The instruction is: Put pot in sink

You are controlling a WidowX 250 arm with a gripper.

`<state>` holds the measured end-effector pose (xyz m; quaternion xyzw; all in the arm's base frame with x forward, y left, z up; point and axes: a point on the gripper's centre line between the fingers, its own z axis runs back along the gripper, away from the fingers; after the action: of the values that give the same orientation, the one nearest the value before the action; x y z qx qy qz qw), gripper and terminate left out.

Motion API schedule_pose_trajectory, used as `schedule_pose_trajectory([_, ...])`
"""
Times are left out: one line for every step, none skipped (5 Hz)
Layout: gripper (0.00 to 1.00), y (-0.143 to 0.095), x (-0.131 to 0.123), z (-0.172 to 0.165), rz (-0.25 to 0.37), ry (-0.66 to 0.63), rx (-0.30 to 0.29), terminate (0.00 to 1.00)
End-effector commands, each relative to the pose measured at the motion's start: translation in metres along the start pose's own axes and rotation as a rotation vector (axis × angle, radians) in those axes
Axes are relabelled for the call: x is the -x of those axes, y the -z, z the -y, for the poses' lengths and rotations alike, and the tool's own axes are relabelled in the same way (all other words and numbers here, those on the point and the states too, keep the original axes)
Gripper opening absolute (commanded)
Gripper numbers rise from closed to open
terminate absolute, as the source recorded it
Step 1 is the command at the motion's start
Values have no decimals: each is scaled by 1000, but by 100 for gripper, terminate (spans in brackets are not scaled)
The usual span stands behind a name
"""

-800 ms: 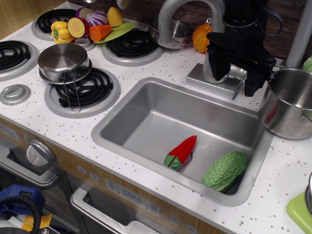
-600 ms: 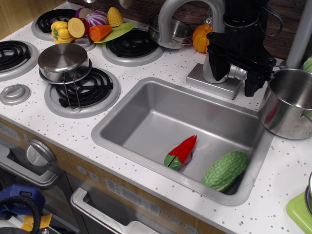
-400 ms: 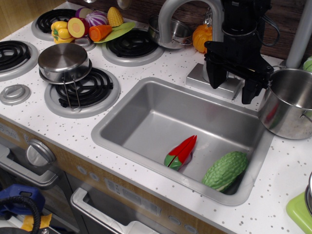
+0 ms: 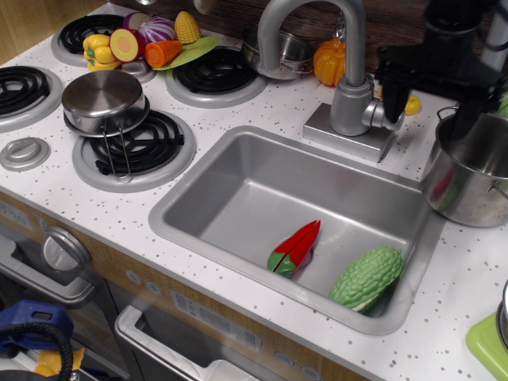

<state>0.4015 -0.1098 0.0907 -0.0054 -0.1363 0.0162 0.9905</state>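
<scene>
A single camera looks down at an angle from the front of the counter, fairly near, with the sink [image 4: 262,198] at centre, burners [image 4: 135,143] left, pot [image 4: 472,171] at right edge.

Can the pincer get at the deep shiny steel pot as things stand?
Probably yes: the open black pincer hangs at the deep shiny steel pot's far rim, with nothing between them.

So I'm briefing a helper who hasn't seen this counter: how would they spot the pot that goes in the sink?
Find the grey sink in the speckled countertop, then look just past its right rim. The pot stands there on the counter, under the black gripper. It is deep, shiny and straight-walled, unlike the shallow upturned pan on the burner or the low steel bowl behind the tap.
</scene>
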Motion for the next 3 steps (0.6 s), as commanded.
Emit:
schedule_pose_trajectory([100, -4, -18, 6, 83, -29, 24, 0])
schedule_pose_trajectory([100, 7, -13, 6, 89, -31, 63, 0])
schedule_pose_trajectory([100, 21, -4, 3, 85, -27, 101, 0])
